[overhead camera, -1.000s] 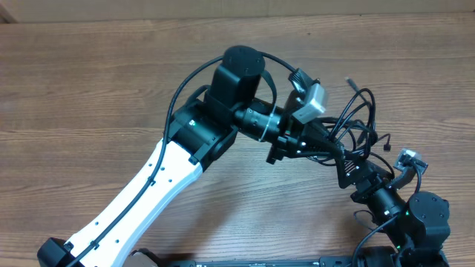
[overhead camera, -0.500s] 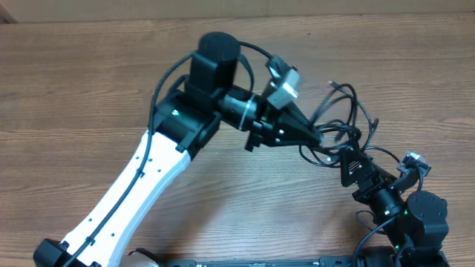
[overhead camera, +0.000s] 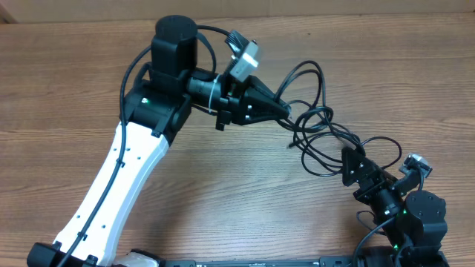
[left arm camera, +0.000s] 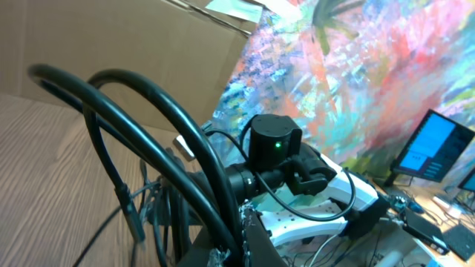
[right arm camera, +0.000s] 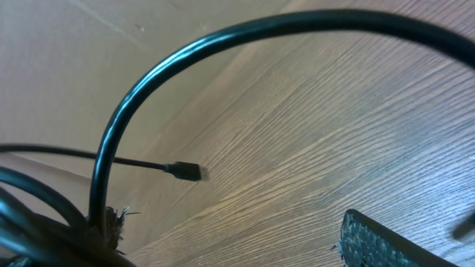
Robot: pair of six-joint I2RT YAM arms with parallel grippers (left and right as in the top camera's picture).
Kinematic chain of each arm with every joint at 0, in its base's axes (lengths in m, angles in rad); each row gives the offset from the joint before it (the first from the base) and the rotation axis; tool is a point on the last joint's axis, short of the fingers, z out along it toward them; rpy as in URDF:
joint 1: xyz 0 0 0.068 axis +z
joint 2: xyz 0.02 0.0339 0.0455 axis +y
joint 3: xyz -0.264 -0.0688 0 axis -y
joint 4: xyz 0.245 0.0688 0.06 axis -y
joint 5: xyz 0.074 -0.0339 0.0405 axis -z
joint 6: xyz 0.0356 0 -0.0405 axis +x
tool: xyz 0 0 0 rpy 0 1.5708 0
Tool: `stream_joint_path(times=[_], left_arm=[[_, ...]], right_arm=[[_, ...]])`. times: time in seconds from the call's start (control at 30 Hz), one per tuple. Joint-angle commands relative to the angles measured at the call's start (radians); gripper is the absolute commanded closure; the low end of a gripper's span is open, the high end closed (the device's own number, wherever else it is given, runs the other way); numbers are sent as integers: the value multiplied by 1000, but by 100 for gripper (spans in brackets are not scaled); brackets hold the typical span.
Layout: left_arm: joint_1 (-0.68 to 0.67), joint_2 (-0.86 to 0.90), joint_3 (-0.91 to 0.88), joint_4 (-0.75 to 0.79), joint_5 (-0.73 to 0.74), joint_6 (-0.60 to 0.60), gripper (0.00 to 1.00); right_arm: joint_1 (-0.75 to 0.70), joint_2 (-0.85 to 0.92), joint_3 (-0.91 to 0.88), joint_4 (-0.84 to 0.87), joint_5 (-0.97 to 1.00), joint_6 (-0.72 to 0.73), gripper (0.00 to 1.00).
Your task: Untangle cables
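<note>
Compared with a second ago:
- The left hand [overhead camera: 284, 111] has been carried left and farther away, from right of centre to near mid-tabletop.
- It is clenched on the cables [overhead camera: 320, 136], which were bunched up near the right hand [overhead camera: 350, 165]. They are now drawn out into looser loops strung between the two hands.
- The right hand has stayed at the near right, fingers spread wide. In the right wrist view one pad [right arm camera: 386, 239] is seen, with a cable arching above it and a small plug [right arm camera: 188, 172] hanging free over the wood. No cord is pinched there.

Edges and room:
- The loops lie well inside the far edge of the tabletop [overhead camera: 67, 89].
- Bare wood is seen far left, near centre and far right.
- The near right corner is crowded by the right arm's base [overhead camera: 419, 222].
</note>
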Motion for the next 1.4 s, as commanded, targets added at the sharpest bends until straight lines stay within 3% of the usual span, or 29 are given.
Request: stream_joint_path(times=[0.0,0.63,0.87,1.37], left_arm=[[53,-17,30,9,67,-25,96],[107,-17,30,2,67,-25,96],[103,-16,30,3,37,-24,96],[-64,-16,30,67,-165,-28,96]], right_arm=[[-4,0,7,-26,111,1,8],[-4,0,7,-24,105,1,7],[-4,0,7,71,-68,-75,8],[-4,0,7,141,-198,-109,8]])
